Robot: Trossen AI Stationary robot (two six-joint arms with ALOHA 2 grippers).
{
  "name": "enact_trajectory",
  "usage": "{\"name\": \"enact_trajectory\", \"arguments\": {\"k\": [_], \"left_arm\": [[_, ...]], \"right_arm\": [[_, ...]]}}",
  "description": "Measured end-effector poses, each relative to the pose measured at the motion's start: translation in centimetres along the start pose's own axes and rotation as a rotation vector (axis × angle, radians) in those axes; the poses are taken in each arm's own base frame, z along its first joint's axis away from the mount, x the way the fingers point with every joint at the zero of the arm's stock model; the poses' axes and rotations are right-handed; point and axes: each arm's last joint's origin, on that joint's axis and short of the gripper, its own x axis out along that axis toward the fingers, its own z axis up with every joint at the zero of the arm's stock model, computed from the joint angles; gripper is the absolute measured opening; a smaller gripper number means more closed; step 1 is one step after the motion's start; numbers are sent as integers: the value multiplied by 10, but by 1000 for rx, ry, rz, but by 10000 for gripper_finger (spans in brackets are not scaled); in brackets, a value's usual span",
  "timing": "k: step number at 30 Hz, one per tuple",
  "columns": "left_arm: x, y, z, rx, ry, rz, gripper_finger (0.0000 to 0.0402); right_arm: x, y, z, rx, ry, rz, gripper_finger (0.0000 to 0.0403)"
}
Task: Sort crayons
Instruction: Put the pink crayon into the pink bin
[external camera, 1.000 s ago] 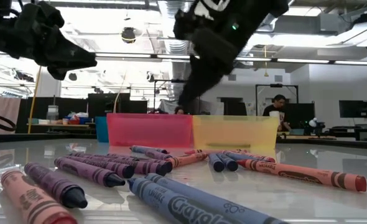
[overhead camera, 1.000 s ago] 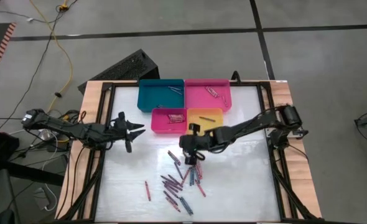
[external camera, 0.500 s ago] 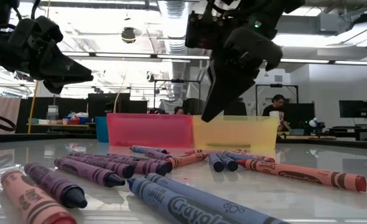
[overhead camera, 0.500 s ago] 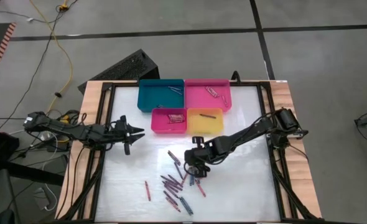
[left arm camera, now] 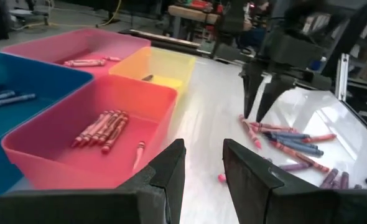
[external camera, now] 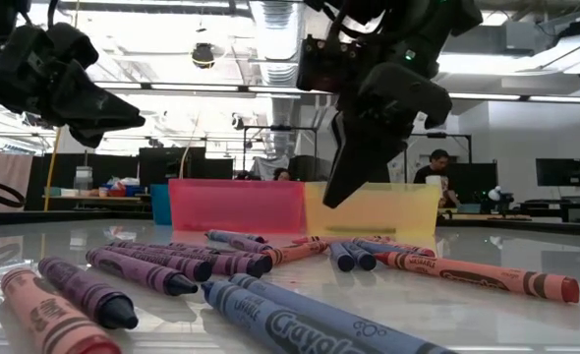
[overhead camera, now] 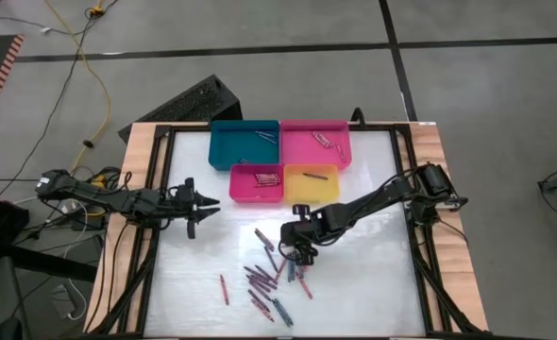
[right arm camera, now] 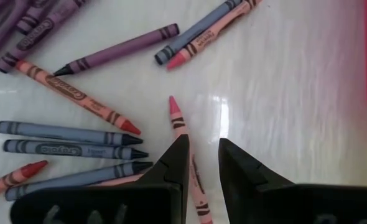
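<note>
My right gripper (overhead camera: pixel 300 253) now sits lower and nearer the crayons (overhead camera: pixel 269 279) than a second ago, empty jaws straddling a pink crayon (right arm camera: pixel 185 142). Left gripper (overhead camera: pixel 198 203) has edged slightly lower.

Bright ceiling lights (external camera: pixel 270 20) glare off the glossy white table (overhead camera: pixel 373 283).

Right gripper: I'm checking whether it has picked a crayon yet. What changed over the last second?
The right gripper came down from near the yellow tray to the crayon pile and now hangs, jaws open, over a pink crayon that lies on the table; nothing is taken hold of. The left gripper drifted slightly, empty. The crayons and trays lie unchanged.
</note>
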Motion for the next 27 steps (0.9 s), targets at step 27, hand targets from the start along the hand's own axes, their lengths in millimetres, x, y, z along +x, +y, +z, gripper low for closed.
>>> {"name": "enact_trajectory", "arguments": {"k": [27], "left_arm": [[-1, 6, -15, 52, 90, 109, 98]], "right_arm": [[14, 9, -3, -93, 9, 28, 82]]}}
